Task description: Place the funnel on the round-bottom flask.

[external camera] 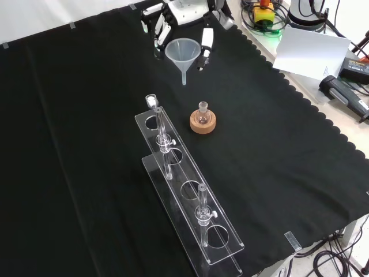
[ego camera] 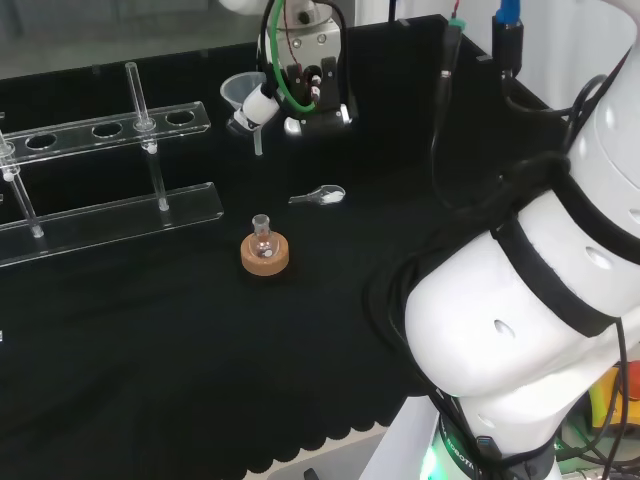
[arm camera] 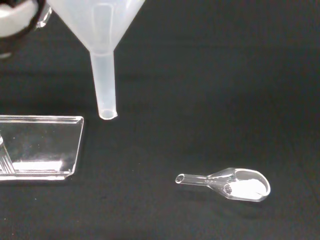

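Note:
A translucent white funnel [ego camera: 241, 95] [external camera: 183, 53] [arm camera: 102, 45] hangs above the cloth, spout down, with the hand [ego camera: 300, 75] [external camera: 176, 14] shut on its cone. A small round-bottom flask [ego camera: 263, 240] [external camera: 203, 115] stands upright in a cork ring [ego camera: 266, 258] [external camera: 203, 124] on the cloth. In the front view the funnel is above and slightly left of the flask, well apart from it. In the head view the funnel is farther off than the flask. A blurred white finger [arm camera: 17, 17] shows beside the funnel's cone in the wrist view.
A clear plastic test-tube rack [ego camera: 105, 175] [external camera: 187, 193] [arm camera: 40, 145] with glass tubes stands left of the flask in the head view. A small glass scoop holding white powder [ego camera: 320, 196] [arm camera: 235, 184] lies between the hand and the flask. Papers and cables lie beyond the cloth's edge [external camera: 314, 55].

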Tool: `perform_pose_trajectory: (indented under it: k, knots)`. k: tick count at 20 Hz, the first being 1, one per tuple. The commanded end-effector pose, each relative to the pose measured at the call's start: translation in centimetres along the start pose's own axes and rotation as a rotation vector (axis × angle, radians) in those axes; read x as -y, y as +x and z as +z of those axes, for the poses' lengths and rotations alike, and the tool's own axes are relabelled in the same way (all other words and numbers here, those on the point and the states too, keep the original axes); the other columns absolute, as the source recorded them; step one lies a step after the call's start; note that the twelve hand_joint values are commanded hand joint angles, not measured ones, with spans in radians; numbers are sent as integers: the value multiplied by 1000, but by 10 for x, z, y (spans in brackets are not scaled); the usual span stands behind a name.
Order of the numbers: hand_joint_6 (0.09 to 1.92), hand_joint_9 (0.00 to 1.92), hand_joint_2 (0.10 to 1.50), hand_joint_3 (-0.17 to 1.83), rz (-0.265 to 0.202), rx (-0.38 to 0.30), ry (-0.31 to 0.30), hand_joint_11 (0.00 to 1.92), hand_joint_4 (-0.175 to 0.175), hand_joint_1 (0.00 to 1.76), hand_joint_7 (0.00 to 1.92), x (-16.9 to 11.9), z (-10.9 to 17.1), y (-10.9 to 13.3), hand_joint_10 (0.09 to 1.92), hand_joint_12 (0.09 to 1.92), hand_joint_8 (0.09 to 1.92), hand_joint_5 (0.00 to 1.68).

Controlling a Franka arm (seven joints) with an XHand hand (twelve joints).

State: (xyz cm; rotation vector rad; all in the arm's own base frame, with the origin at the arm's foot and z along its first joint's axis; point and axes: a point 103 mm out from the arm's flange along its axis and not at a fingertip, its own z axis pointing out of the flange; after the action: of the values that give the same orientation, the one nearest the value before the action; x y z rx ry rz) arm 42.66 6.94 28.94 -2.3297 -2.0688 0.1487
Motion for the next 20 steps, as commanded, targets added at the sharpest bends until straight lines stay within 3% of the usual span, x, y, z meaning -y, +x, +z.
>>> perform_pose_trajectory:
  k: [1, 6, 20]
  knots:
    - [442, 963, 548, 597, 62, -39, -31, 0, 175, 848, 1362, 13, 7, -17, 279, 1460, 283, 1172]
    - [442, 964, 547, 599, 68, -59, -13, 0, 175, 850, 1364, 25, 18, -20, 278, 1460, 282, 1174]
    - [440, 968, 545, 606, -5, -67, 36, 0, 175, 856, 1368, 31, 35, 0, 272, 1459, 280, 1179]
